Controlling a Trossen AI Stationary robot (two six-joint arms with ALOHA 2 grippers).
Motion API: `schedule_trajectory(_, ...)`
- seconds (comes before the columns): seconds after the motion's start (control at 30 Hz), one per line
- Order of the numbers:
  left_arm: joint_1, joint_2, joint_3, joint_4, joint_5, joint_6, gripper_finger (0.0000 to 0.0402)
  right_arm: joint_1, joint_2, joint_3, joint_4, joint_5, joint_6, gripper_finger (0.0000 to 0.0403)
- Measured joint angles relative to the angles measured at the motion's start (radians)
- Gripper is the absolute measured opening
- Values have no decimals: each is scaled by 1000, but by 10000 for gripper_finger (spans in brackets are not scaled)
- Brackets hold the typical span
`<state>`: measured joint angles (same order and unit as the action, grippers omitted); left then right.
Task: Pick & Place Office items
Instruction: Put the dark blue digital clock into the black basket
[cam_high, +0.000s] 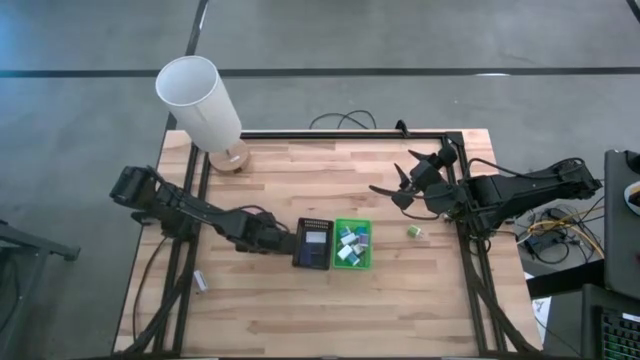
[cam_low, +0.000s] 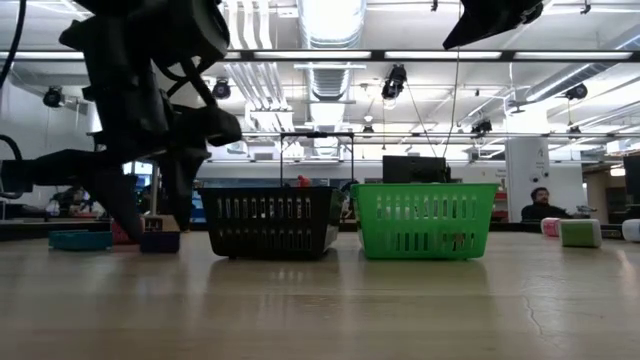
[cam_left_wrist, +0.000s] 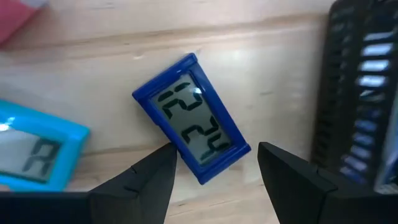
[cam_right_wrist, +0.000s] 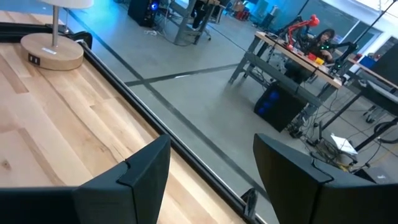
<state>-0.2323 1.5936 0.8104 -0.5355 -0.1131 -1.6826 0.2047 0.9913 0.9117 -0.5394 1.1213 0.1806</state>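
High view: left gripper (cam_high: 283, 240) sits low at black tray (cam_high: 312, 243); right gripper (cam_high: 400, 190) raised, fingers apart, holding nothing; green tray (cam_high: 353, 262) w/ small blocks, 1 block (cam_high: 415, 232) loose beside it. Left wrist view: fingers (cam_left_wrist: 149, 180) spread, straddling blue clock (cam_left_wrist: 191, 118) on table, not gripped; teal clock (cam_left_wrist: 34, 152) nearby. Right wrist view: open, empty.

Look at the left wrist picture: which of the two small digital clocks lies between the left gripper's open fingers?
The dark-blue clock, lying tilted on the wood and reading 12 24, sits between the left gripper fingers. The light-blue clock lies off to one side, outside them.
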Motion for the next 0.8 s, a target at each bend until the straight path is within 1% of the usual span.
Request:
schedule_trajectory(0.3, 43, 0, 10, 35, 18, -90, 232, 0, -1, 14, 9, 8, -31, 228)
schedule_trajectory(0.53, 85, 0, 16, 38, 78, -147, 232, 0, 0, 15, 8, 8, -85, 228)
schedule_trajectory(0.7, 112, 0, 15, 39, 136, -159, 232, 0, 0, 15, 7, 8, -118, 228)
schedule_trajectory(0.8, 116, 0, 15, 38, 219, -86, 232, 0, 0, 15, 7, 8, -143, 228)
